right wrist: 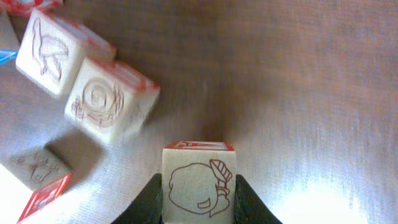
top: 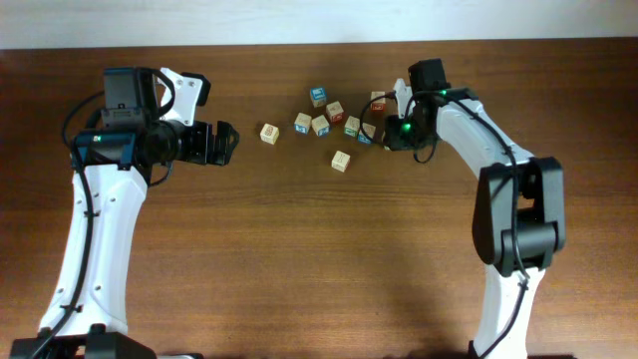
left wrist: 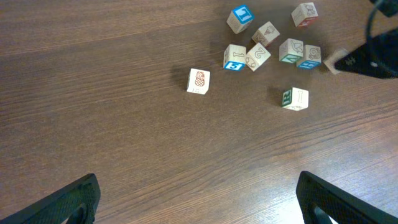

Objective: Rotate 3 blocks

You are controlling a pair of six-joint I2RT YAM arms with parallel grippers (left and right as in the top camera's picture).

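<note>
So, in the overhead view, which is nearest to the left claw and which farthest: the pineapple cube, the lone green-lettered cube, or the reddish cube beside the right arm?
1. pineapple cube: alone, between the left claw and the cluster.
2. green-lettered cube: alone, on the cluster's front side.
3. reddish cube: back corner, beside the right arm.
</note>
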